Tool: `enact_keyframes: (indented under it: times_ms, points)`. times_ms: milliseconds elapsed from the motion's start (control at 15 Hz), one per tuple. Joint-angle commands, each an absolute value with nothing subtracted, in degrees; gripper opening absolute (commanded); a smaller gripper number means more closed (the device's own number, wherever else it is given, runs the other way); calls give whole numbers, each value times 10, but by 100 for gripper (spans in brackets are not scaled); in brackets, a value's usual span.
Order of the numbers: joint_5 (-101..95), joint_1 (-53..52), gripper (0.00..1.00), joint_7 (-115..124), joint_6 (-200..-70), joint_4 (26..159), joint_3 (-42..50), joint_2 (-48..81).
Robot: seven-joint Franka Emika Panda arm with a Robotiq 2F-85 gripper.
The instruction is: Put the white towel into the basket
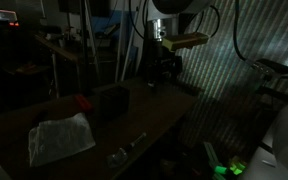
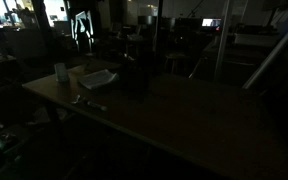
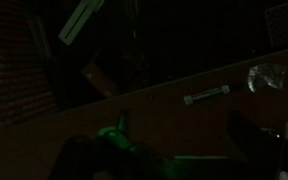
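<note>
The white towel (image 1: 59,138) is lying wrinkled on the worktop (image 1: 156,112), near the basket (image 1: 111,101) but not in it. The basket's interior is too dark to read. The gripper (image 1: 165,72) is hanging spread and empty, well beyond the basket.

An exterior view is looking down along the table (image 1: 159,118) from close by, the white towel (image 1: 59,138) lying nearest the lens. An exterior view is facing that table (image 2: 184,115) from lower and farther back, sharing the white towel (image 2: 97,78). The wrist view is peering slantwise across the table (image 3: 174,115).
</note>
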State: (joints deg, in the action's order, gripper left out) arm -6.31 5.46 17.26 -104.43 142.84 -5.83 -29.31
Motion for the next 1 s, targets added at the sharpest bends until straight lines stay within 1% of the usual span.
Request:
enact_keyframes:
  times_ms: [0, 933]
  points:
    - [-67, 46, 100, 176, -1043, 1425, -51, -293]
    - [-66, 46, 100, 176, -1043, 1420, -51, -295]
